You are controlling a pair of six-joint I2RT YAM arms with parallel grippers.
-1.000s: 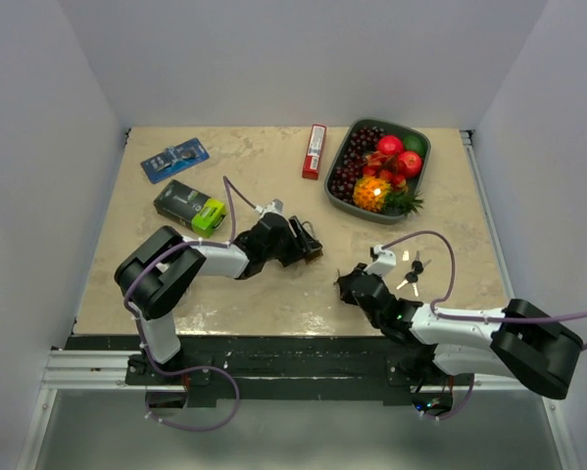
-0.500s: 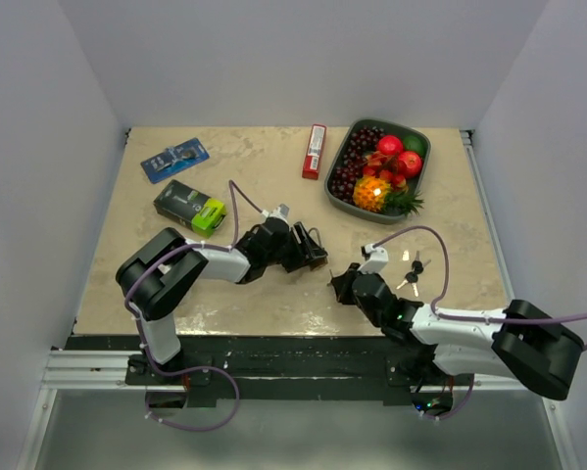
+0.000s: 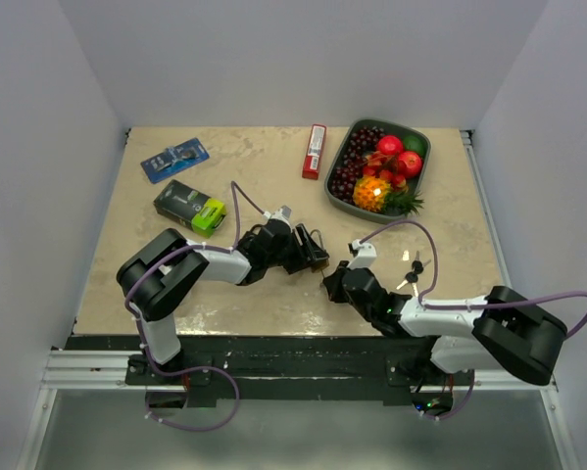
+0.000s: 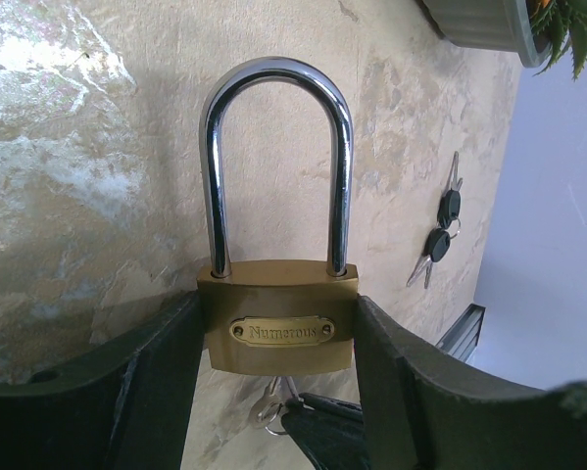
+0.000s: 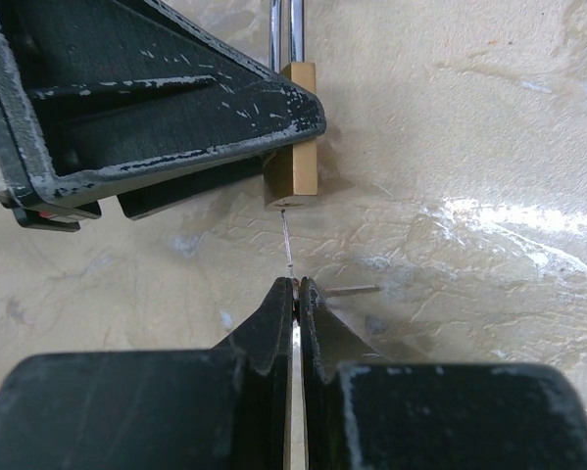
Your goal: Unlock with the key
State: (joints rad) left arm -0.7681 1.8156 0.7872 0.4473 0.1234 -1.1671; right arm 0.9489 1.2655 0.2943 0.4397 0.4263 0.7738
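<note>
Beige marbled tabletop (image 3: 273, 294) — far right, a grey bowl (image 3: 425, 137) holds fruit (image 3: 386, 166). Mid-table the left gripper (image 3: 308, 249) clamps a brass, chrome-shackled padlock (image 4: 278, 328); the right gripper (image 5: 295, 294) pinches a thin silver key (image 5: 287, 245) at its base — black-headed keys (image 3: 412, 269) lie nearby.

Brass padlock (image 4: 278, 328) (chrome shackle (image 4: 215, 176)), beige marbled table (image 4: 77, 117).

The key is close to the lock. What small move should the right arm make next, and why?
Probably ease the right gripper forward along the blade. Its jaws are shut on the key, whose tip sits at the underside of the padlock, seemingly at the keyhole but not seated. The left gripper clamps the brass body, shackle closed, so the padlock should resist the push.
</note>
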